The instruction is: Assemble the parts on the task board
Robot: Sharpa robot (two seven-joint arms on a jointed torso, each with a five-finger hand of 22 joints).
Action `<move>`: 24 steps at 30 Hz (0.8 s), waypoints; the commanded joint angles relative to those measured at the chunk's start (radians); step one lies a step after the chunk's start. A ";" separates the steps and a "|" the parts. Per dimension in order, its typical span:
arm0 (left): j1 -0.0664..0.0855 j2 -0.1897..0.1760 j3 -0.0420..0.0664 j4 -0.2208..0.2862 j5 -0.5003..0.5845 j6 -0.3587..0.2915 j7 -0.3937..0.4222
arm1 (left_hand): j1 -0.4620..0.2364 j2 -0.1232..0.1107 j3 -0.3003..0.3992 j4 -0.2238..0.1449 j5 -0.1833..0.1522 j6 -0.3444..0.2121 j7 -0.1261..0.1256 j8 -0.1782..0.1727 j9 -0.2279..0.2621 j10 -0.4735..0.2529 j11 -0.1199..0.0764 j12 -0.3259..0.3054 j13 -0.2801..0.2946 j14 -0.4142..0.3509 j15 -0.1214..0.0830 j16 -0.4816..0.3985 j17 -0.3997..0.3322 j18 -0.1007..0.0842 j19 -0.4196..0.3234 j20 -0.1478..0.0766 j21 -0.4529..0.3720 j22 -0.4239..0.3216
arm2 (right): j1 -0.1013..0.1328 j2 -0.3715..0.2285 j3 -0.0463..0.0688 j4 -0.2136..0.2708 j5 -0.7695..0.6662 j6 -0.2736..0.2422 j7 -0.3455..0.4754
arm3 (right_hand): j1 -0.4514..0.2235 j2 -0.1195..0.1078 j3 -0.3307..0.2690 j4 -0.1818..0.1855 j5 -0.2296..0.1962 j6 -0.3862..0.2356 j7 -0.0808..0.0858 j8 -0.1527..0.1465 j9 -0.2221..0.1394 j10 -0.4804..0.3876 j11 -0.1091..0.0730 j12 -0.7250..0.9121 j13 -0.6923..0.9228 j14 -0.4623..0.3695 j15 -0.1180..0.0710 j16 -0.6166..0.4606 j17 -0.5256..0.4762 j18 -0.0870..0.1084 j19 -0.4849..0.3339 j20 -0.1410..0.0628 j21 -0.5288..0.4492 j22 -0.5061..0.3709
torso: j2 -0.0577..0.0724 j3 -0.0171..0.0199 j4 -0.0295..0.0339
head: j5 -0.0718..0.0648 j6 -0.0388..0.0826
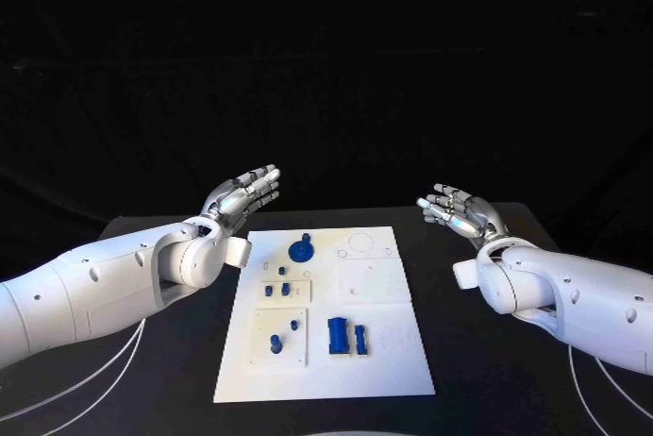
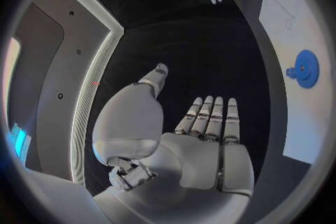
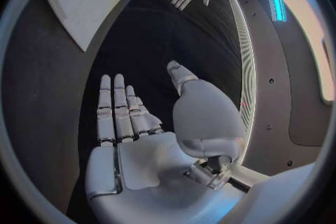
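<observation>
The white task board (image 1: 388, 360) lies in the middle of the black table. On it are a round blue gear-like part (image 1: 301, 250), small blue pieces (image 1: 277, 290) in the middle left, a blue peg (image 1: 276, 343) in a square insert, and two blue blocks (image 1: 345, 335) near the front. My left hand (image 1: 243, 195) is raised beyond the board's far left corner, fingers straight and apart, holding nothing. My right hand (image 1: 459, 211) is raised to the board's far right, also flat and empty. The left wrist view shows the board (image 2: 294, 61) with the gear (image 2: 305, 68).
Black table (image 1: 163, 398) surrounds the board, with white cables (image 1: 95, 379) trailing at the left front and more cables (image 1: 599, 384) at the right front. The back of the scene is dark.
</observation>
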 commanded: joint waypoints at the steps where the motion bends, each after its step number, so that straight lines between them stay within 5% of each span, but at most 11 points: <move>1: -0.004 0.008 0.000 0.027 -0.002 -0.071 0.009 | -1.008 0.073 -0.202 -0.038 -0.019 -0.269 -0.063 -0.114 -0.062 -0.327 -0.070 -0.076 -0.022 -0.277 -0.060 -0.125 -0.050 -0.065 -0.245 -0.101 -0.089 -0.034 | -0.012 -0.003 0.020 0.053 0.056 -0.050 0.041 | -0.983 0.089 -0.179 -0.054 -0.162 -0.285 -0.066 -0.101 -0.154 -0.450 -0.042 -0.114 -0.131 -0.604 -0.021 -0.137 -0.224 -0.063 -0.560 -0.056 -0.066 -0.304 | -0.009 -0.0047 0.0291 | -0.017 0.030; 8: -0.016 0.028 -0.002 0.114 0.010 -0.260 0.034 | -1.008 0.073 -0.202 -0.038 -0.019 -0.269 -0.063 -0.114 -0.062 -0.327 -0.070 -0.076 -0.022 -0.277 -0.060 -0.125 -0.050 -0.065 -0.245 -0.101 -0.089 -0.034 | -0.053 -0.022 0.091 0.210 0.199 -0.164 0.126 | -0.983 0.089 -0.179 -0.054 -0.162 -0.285 -0.066 -0.101 -0.154 -0.450 -0.042 -0.114 -0.131 -0.604 -0.021 -0.137 -0.224 -0.063 -0.560 -0.056 -0.066 -0.304 | -0.029 -0.0135 0.0936 | -0.058 0.102; 11: -0.022 0.038 -0.002 0.156 0.016 -0.352 0.047 | -1.008 0.073 -0.202 -0.038 -0.019 -0.269 -0.063 -0.114 -0.062 -0.327 -0.070 -0.076 -0.022 -0.277 -0.060 -0.125 -0.050 -0.065 -0.245 -0.101 -0.089 -0.034 | -0.064 -0.027 0.110 0.251 0.236 -0.194 0.149 | -0.983 0.089 -0.179 -0.054 -0.162 -0.285 -0.066 -0.101 -0.154 -0.450 -0.042 -0.114 -0.131 -0.604 -0.021 -0.137 -0.224 -0.063 -0.560 -0.056 -0.066 -0.304 | -0.033 -0.0155 0.1083 | -0.068 0.118; 14: -0.028 0.047 -0.003 0.195 0.022 -0.437 0.058 | -1.008 0.073 -0.202 -0.038 -0.019 -0.269 -0.063 -0.114 -0.062 -0.327 -0.070 -0.076 -0.022 -0.277 -0.060 -0.125 -0.050 -0.065 -0.245 -0.101 -0.089 -0.034 | -0.070 -0.030 0.121 0.275 0.259 -0.211 0.162 | -0.983 0.089 -0.179 -0.054 -0.162 -0.285 -0.066 -0.101 -0.154 -0.450 -0.042 -0.114 -0.131 -0.604 -0.021 -0.137 -0.224 -0.063 -0.560 -0.056 -0.066 -0.304 | -0.035 -0.0165 0.1153 | -0.072 0.126; 24: -0.035 0.059 -0.004 0.247 0.029 -0.551 0.073 | -1.008 0.073 -0.202 -0.038 -0.019 -0.269 -0.063 -0.114 -0.062 -0.327 -0.070 -0.076 -0.022 -0.277 -0.060 -0.125 -0.050 -0.065 -0.245 -0.101 -0.089 -0.034 | -0.071 -0.031 0.122 0.279 0.262 -0.214 0.164 | -0.983 0.089 -0.179 -0.054 -0.162 -0.285 -0.066 -0.101 -0.154 -0.450 -0.042 -0.114 -0.131 -0.604 -0.021 -0.137 -0.224 -0.063 -0.560 -0.056 -0.066 -0.304 | -0.035 -0.0165 0.1154 | -0.072 0.126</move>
